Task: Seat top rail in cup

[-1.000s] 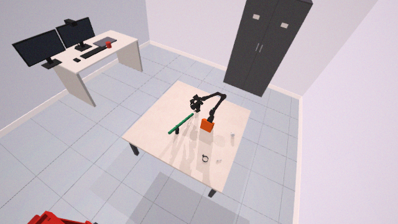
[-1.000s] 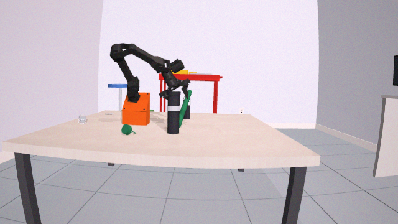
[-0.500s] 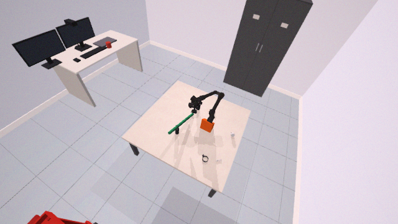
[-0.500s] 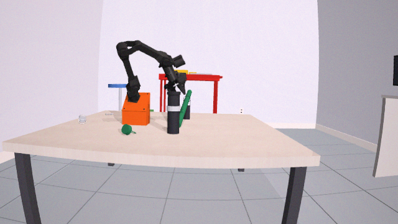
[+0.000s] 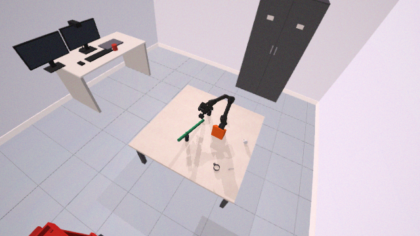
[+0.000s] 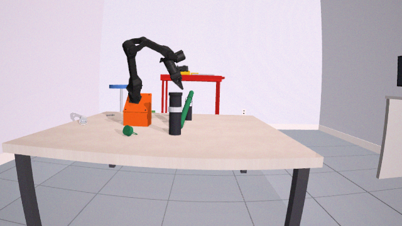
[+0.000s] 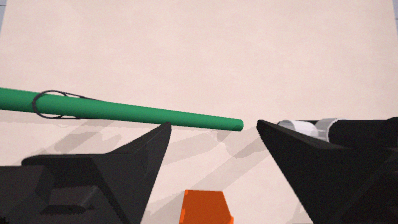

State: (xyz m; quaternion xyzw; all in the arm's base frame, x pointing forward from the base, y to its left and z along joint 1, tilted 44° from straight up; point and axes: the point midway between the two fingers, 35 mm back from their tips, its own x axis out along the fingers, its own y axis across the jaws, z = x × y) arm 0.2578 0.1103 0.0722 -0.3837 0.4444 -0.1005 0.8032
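Rail's far end [image 7: 11,99] cut off, wrist view
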